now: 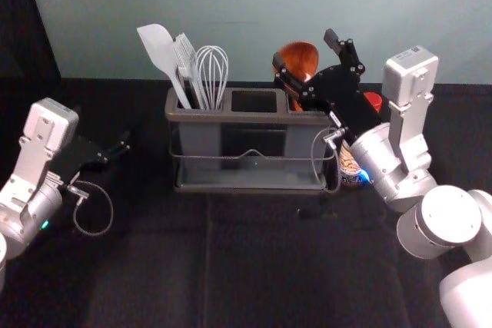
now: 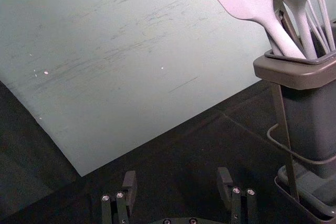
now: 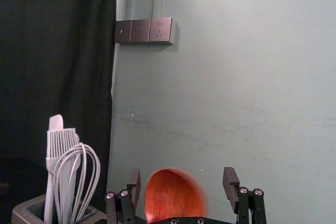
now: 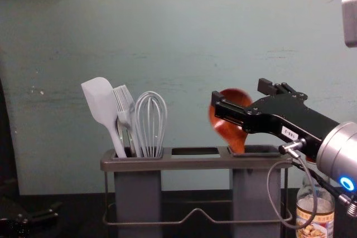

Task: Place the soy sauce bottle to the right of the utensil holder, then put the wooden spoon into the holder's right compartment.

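Soy sauce bottle (image 4: 316,224) and wooden spoon (image 4: 230,132) looked placed, leaving the right gripper (image 4: 239,92), wide above the utensil holder (image 4: 195,163), to withdraw, the left gripper (image 2: 177,176) open at its left.

Toward the table's (image 1: 261,266) far edge, the right arm (image 1: 384,155) hides the middle of the soy sauce bottle (image 1: 350,168) in the head view, and the chest view's bottom edge cuts off its base. The utensil holder (image 4: 184,163) hides the lower ends of the wooden spoon (image 4: 230,131), spatula (image 4: 100,101) and whisk (image 4: 150,121).
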You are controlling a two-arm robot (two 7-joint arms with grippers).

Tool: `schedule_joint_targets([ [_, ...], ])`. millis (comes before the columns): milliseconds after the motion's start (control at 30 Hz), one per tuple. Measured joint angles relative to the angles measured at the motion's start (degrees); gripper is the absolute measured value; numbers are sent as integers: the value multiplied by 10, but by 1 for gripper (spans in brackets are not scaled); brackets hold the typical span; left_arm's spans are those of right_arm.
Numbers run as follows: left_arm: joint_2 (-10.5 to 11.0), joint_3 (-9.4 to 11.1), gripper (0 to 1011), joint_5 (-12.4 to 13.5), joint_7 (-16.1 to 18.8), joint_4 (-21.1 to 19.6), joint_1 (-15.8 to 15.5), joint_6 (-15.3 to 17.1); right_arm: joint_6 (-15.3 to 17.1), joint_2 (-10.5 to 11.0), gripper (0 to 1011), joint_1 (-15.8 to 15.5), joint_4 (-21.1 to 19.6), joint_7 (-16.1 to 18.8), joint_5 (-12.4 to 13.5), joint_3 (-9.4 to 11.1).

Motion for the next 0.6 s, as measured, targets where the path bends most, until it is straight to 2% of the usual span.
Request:
schedule_joint_targets([
  [300, 0, 0, 1005, 0, 0, 0, 0, 0, 3, -2, 1002, -6, -26, -5, 1, 6],
  [500, 0, 0, 1005, 0, 0, 0, 0, 0, 44, 0, 1002, -33, -87, -27, -6, 16],
  [600, 0, 0, 1005, 0, 0, 0, 0, 0, 74, 8, 1002, -66, -138, -39, -9, 26],
])
